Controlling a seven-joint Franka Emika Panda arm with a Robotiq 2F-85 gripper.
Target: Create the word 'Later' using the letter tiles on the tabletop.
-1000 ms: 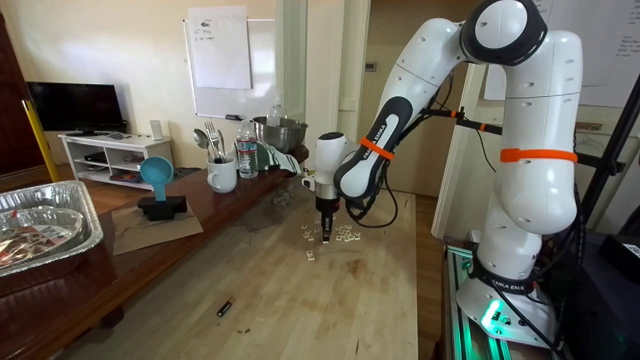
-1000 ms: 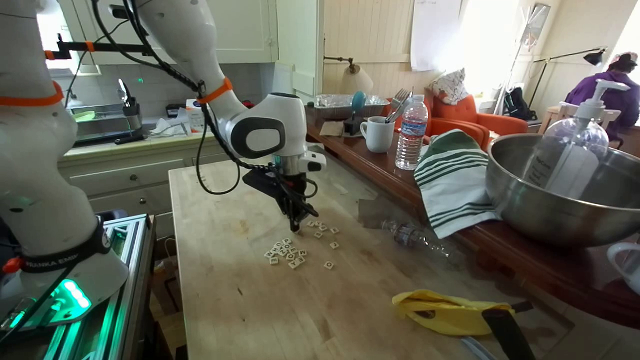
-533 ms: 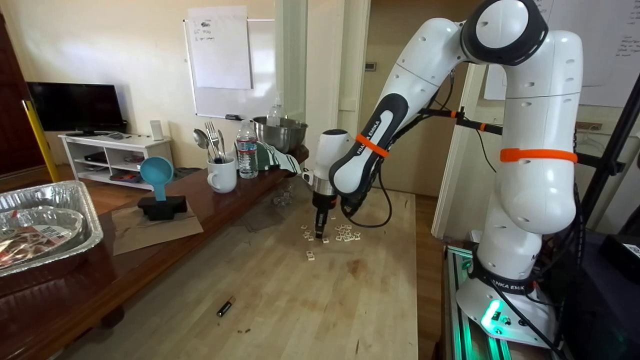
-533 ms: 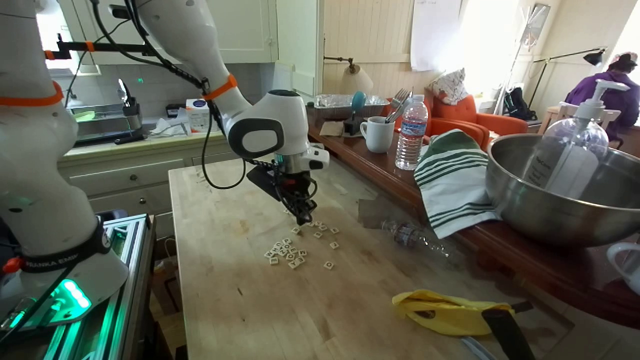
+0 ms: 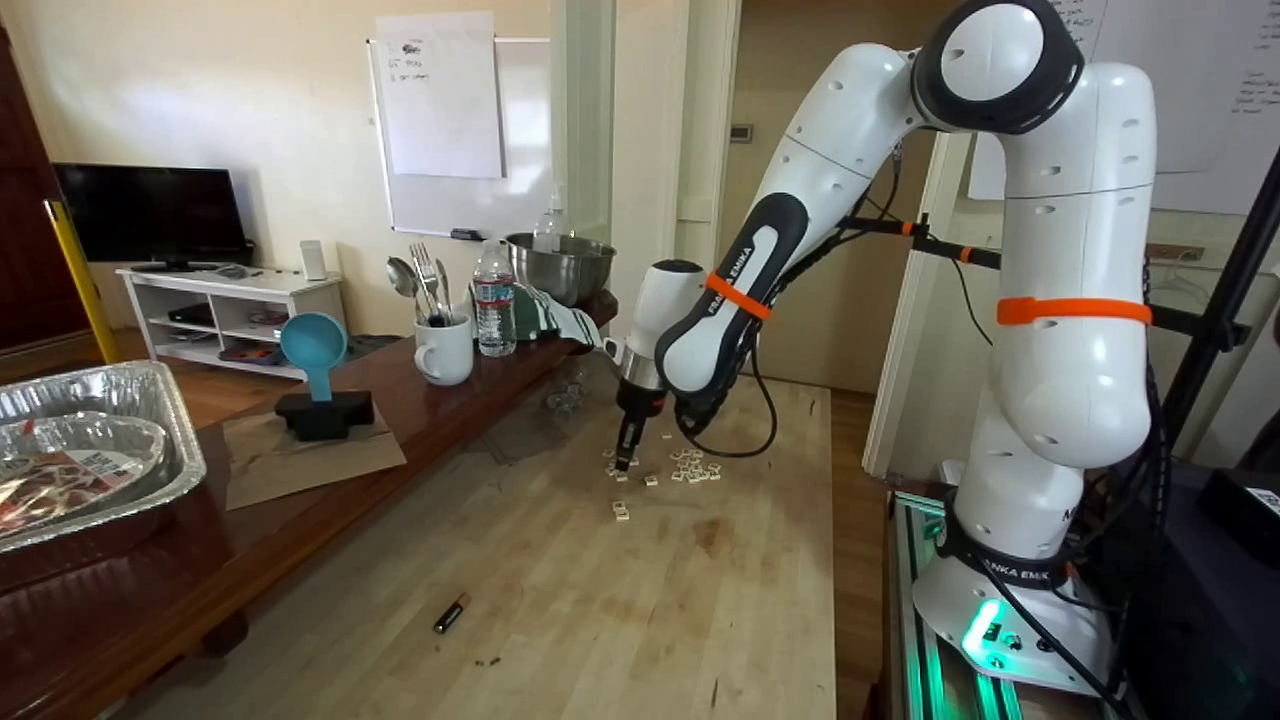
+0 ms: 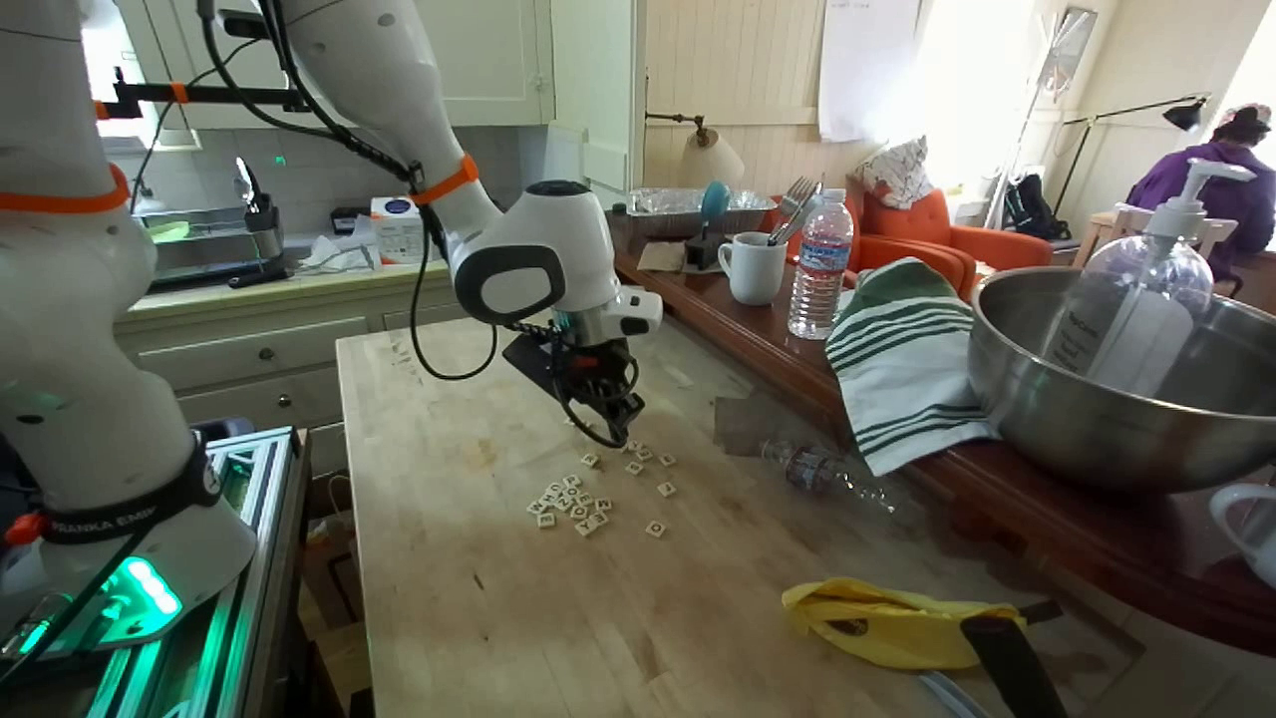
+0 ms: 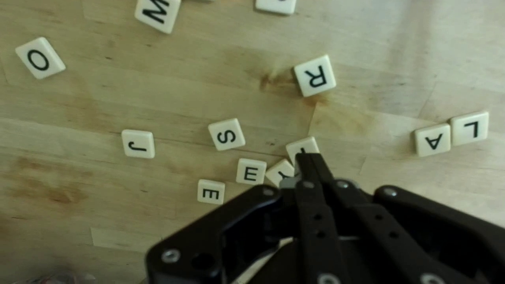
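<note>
The arm (image 5: 845, 130) is white and rounded, with two orange bands (image 5: 1075, 311), black cables (image 6: 364, 153) and a green light (image 5: 983, 625) on its base (image 5: 1073, 637). The gripper (image 7: 310, 158) is black, with silver screws (image 7: 171, 256).

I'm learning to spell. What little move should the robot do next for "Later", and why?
Maybe nudge the T-looking tile toward the A tile. The A tile sits beside the L tile, so T comes next. In the wrist view, the shut gripper overlaps the T-looking tile, hiding part of its letter, so I'm not certain.
</note>
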